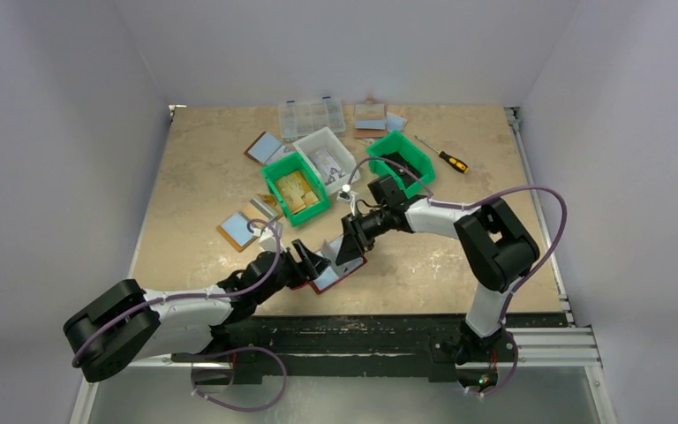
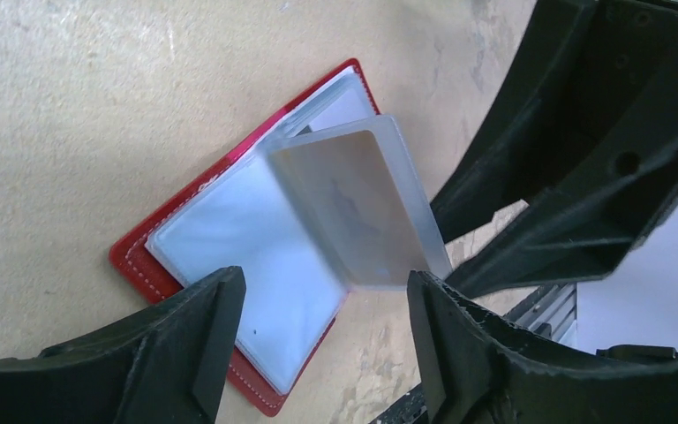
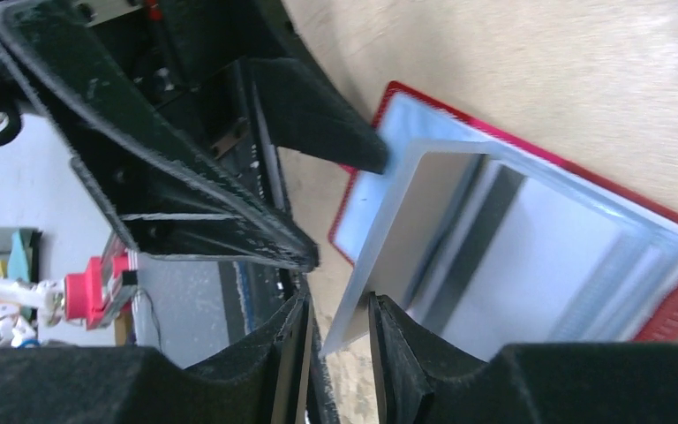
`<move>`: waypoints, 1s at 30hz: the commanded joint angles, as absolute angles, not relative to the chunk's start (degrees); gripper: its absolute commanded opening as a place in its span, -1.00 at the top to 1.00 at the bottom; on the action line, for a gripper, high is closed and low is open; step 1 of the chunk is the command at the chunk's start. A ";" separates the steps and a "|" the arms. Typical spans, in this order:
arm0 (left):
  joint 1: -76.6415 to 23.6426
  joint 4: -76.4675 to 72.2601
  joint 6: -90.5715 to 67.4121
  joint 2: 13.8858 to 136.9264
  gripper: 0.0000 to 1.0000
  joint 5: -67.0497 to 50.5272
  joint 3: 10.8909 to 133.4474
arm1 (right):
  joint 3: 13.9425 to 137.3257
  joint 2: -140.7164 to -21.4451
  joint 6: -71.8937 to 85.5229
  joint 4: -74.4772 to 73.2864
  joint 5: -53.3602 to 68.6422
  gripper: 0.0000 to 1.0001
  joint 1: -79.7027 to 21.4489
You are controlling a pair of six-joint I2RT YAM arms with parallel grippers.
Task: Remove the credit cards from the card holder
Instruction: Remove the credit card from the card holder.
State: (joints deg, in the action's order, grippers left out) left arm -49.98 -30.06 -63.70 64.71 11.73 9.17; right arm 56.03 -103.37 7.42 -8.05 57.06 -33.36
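The card holder [image 1: 331,279] lies open on the table near the front edge, red rim [image 2: 141,256] down and pale panels up. One clear sleeve stands up from it with a grey credit card [image 2: 353,203] inside. My left gripper [image 2: 324,291] is open and straddles the holder's near corner with nothing pinched. One of its fingers [image 3: 353,146] touches the holder's corner [image 3: 388,97]. My right gripper [image 3: 340,305] is open by a narrow gap. The raised sleeve's lower corner [image 3: 362,300] sits between its jaws, against one finger only. Both grippers [image 1: 305,261] [image 1: 350,243] meet over the holder.
Behind the holder stand two green bins [image 1: 296,187] [image 1: 400,156], a white bin [image 1: 328,155] and a clear organiser box [image 1: 312,115]. Tan-rimmed bifolds [image 1: 238,230] [image 1: 265,147] lie to the left and a screwdriver [image 1: 446,157] to the right. The front rail [image 1: 388,340] runs just in front of the holder.
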 commanded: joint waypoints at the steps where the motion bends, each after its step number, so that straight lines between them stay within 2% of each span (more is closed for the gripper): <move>1: -49.67 -34.84 -66.96 64.07 -0.48 10.49 7.61 | 57.86 -103.32 5.58 -7.45 61.36 0.24 -36.19; 12: -49.70 -39.07 -71.83 63.64 -0.54 12.25 4.54 | 58.35 -104.39 4.92 -8.27 60.81 0.17 -37.62; 17: -49.58 -39.66 -72.44 64.99 -0.46 12.57 4.25 | 58.83 -104.70 4.79 -8.40 61.65 0.17 -37.62; 25: -49.32 -41.49 -72.74 65.32 0.18 12.40 3.43 | 59.78 -104.11 2.25 -10.48 60.36 0.17 -37.57; 26: -49.35 -41.00 -72.64 65.12 0.29 12.70 3.43 | 59.97 -104.15 1.81 -10.82 59.85 0.17 -37.49; 30: -49.33 -39.49 -69.26 65.33 0.94 13.93 3.59 | 61.10 -104.15 -1.11 -13.23 59.34 0.16 -36.89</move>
